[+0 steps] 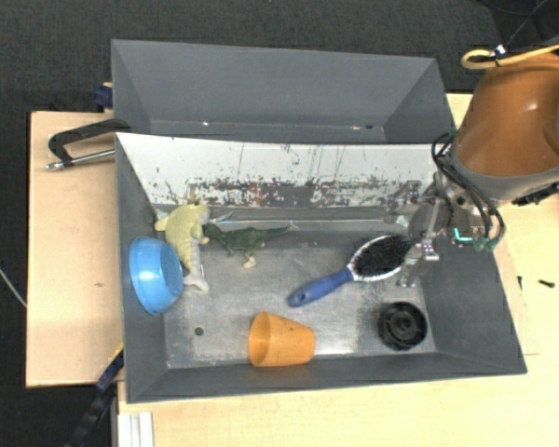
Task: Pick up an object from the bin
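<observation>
The pick seems not yet made: the pincer (417,255), its opening impossible to tell, hangs at the right just beside the blue-handled brush (340,279), which lies unlifted.

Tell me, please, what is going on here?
The robot arm reaches in from the right, and its gripper sits low beside the black head of a blue-handled brush, which lies on the bin floor. Nothing is lifted yet. An orange cup, a black cap, a blue bowl, a yellow toy dinosaur and a green toy dinosaur lie elsewhere.
</observation>
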Robot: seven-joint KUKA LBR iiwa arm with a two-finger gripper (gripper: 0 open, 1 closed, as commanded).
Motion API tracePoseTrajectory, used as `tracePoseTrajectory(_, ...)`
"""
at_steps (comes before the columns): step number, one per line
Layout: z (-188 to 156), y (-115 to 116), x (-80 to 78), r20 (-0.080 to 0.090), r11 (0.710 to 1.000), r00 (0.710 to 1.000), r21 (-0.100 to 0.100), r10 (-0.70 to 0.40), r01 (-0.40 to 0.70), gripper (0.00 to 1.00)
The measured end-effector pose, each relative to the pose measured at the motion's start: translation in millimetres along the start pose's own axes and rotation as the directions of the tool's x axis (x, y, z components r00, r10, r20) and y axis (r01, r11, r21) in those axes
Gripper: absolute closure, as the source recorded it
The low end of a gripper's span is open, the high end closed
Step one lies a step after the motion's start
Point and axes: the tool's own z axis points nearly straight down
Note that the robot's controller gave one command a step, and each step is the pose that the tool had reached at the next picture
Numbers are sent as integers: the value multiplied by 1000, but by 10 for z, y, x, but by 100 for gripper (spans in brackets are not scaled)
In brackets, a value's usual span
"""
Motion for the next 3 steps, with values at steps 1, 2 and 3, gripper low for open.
tracePoseTrajectory(1, 1318, -107, -226, 11, 999, 999, 1, -37, 37, 0)
tracePoseTrajectory(2, 1277, -103, -242, 17, 999, 999, 2, -40, 40, 100)
tracePoseTrajectory(3, -1049, -344, -127, 18, 940, 940, 11, -341, 341, 100)
